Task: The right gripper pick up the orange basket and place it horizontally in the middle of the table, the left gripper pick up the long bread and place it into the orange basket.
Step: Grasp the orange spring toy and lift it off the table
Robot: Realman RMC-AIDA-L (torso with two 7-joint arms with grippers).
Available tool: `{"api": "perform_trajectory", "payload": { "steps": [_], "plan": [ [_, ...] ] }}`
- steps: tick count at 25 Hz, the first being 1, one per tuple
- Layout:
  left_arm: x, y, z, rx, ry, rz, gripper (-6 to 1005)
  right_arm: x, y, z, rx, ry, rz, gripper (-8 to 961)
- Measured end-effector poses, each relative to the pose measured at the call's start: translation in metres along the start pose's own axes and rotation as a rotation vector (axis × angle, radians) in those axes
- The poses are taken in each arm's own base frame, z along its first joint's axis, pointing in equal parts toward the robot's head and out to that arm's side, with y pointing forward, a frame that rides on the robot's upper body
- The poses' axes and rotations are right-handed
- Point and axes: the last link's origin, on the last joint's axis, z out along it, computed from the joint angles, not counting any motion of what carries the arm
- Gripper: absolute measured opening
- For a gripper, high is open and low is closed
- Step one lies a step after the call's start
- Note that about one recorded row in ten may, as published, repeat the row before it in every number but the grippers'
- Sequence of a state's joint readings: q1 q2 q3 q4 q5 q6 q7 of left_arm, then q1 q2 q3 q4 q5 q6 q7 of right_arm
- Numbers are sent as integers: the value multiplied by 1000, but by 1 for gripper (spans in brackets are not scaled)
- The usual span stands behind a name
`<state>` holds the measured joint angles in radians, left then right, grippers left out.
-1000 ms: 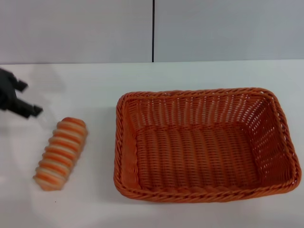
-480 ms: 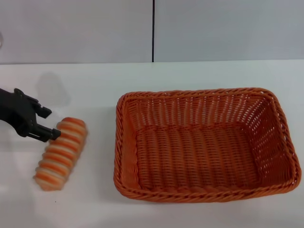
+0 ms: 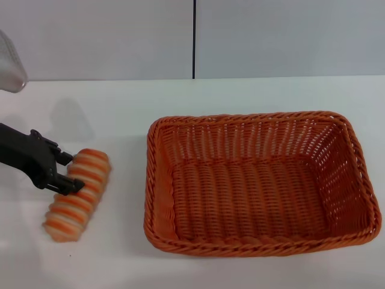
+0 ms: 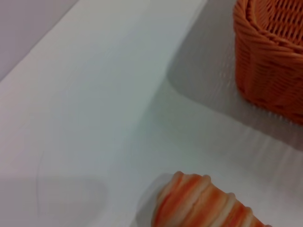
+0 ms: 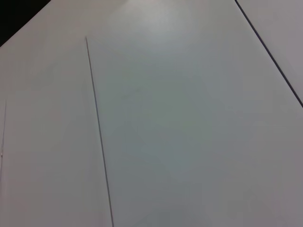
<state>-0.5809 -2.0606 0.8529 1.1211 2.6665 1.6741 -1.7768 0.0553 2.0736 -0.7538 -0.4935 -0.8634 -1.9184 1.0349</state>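
The orange basket [image 3: 157,198] lies lengthwise on the white table [image 3: 120,102], right of centre, with nothing in it. Left of it rests the long bread [image 3: 75,205], striped orange and cream and lying at a slant. My left gripper [image 3: 68,173] comes in from the left edge and is open. One finger is beside the loaf's far end and the other overlaps its left side. The left wrist view shows the end of the long bread [image 4: 203,205] and a corner of the orange basket [image 4: 270,56]. My right gripper is out of view.
A silver-grey part of the left arm [image 3: 9,66] shows at the upper left. A pale grey wall [image 3: 271,36] with a dark vertical seam stands behind the table. The right wrist view shows only pale panels [image 5: 189,118].
My left gripper has moved right and a little nearer, from clear of the loaf to its far end. The basket and the bread have not moved.
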Motion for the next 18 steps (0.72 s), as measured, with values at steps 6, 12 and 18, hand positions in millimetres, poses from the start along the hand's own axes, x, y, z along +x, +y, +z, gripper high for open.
{"api": "perform_trajectory", "payload": {
  "steps": [6, 12, 18],
  "plan": [
    [2, 1, 7, -9, 1, -17, 675, 1, 0, 1, -4, 6, 4, 636],
    [4, 0, 10, -5, -2, -24, 674, 2, -1, 2, -2, 8, 4, 636],
    [7, 0, 15, -18, -5, -29, 672, 1, -2, 2, 3, 7, 3, 636]
  ]
}}
